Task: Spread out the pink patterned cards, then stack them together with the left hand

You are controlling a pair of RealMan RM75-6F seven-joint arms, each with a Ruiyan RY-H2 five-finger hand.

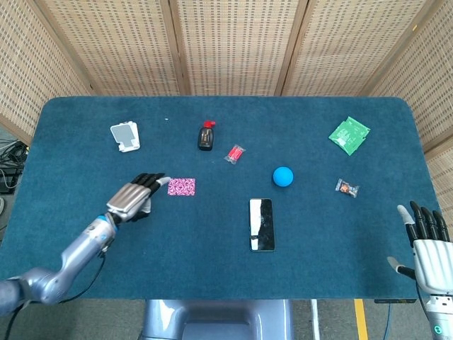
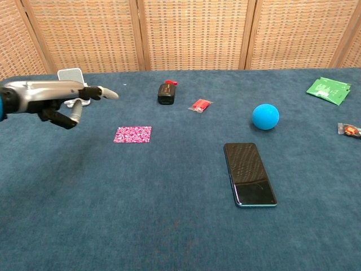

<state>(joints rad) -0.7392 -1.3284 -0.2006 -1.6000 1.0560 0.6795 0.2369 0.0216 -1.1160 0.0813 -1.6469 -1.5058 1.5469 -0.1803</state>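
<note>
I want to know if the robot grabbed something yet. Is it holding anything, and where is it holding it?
Nothing is held. The left hand hangs open above the table beside the pink cards, not touching them. The right hand is open too.

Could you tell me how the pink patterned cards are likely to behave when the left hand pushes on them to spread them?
The pink patterned cards lie flat as a thin stack on the blue cloth table, so they probably slide over each other and fan out. The fuzzy cloth may grip the bottom card. Being so low, their edges look hard to lift. The left hand hovers beside them, fingers extended.
</note>
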